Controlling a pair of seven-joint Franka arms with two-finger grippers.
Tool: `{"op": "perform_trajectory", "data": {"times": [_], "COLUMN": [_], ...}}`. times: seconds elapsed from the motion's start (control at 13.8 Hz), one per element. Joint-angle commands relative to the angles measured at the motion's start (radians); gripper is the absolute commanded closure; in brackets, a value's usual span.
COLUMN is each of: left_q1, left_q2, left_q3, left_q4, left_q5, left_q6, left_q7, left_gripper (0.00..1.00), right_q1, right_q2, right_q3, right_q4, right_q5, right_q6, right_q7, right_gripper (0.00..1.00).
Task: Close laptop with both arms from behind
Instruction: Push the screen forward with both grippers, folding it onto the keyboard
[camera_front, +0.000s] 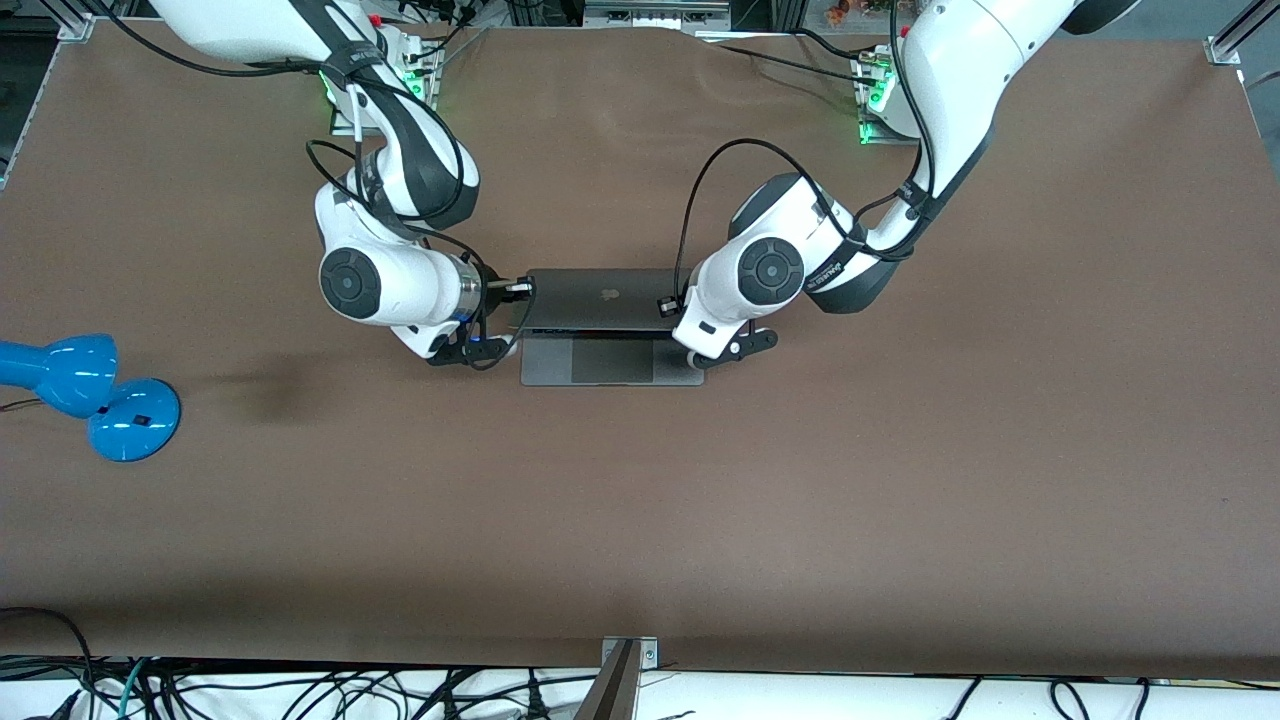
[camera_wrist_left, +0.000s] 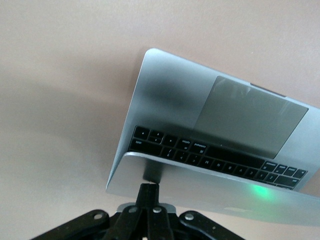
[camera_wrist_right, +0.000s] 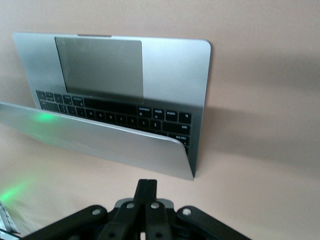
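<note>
From the front we saw the laptop (camera_front: 610, 325) near the desk's middle, lid tipped well forward, trackpad toward the camera's edge. The right gripper (camera_front: 497, 325) stood at the lid's corner toward the right arm's end, the left gripper (camera_front: 705, 345) at the other corner.

In the left wrist view, pinched-together fingers (camera_wrist_left: 149, 192) touched the lid's back.

In the right wrist view, the fingers (camera_wrist_right: 146, 192) were likewise pressed together, just short of the lid.

We judged closing half done; next, an even push down from both.
</note>
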Motion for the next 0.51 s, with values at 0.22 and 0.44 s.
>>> {"op": "perform_trajectory", "data": {"times": [0.22,0.44], "left_q1": [-0.029,-0.089], "left_q2": [0.065,0.077], "left_q3": [0.032,0.101], "left_q4": [0.051,0.052], "left_q5": [0.040,0.037], "left_q6": [0.030,0.057], "left_q7": [-0.005,-0.005], "left_gripper": [1.00,1.00], "right_q1": [0.010,0.019], "right_q2": [0.106,0.133], "right_q3": [-0.015,-0.037], "right_q4": [0.080,0.094], "right_q5": [-0.015,-0.015], "right_q6": [0.043,0.076], "right_q7": [-0.046,-0.069], "right_gripper": [0.99,0.99]}}
